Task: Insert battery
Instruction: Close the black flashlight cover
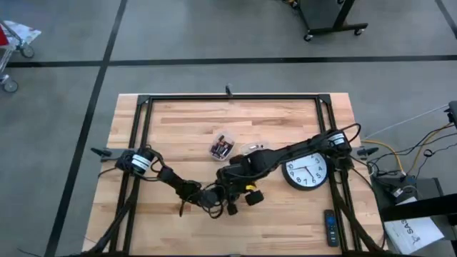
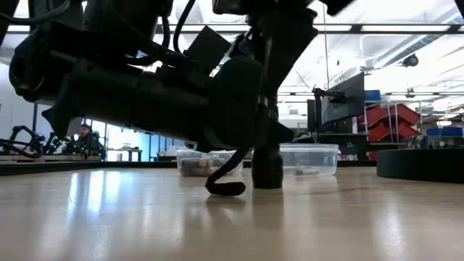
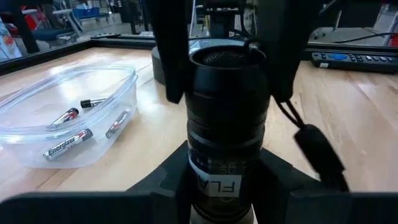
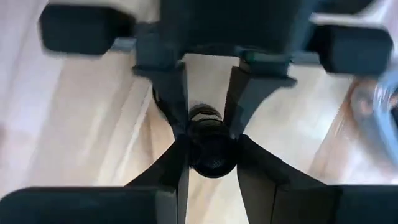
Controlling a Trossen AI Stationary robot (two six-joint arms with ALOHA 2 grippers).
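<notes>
Both claws pinch the upright black flashlight (image 3: 227, 124): left claw (image 3: 225, 180) low, right claw (image 4: 208, 134) at its top. Batteries (image 3: 68, 144) lie in the clear tub (image 3: 37, 134) on the surface (image 1: 186, 135).

Both arms are dark, jointed tubes. The left arm (image 1: 166, 178) wears a white band near its base; the right arm (image 1: 300, 148) carries looped black cables and a yellow patch near the wrist.
</notes>
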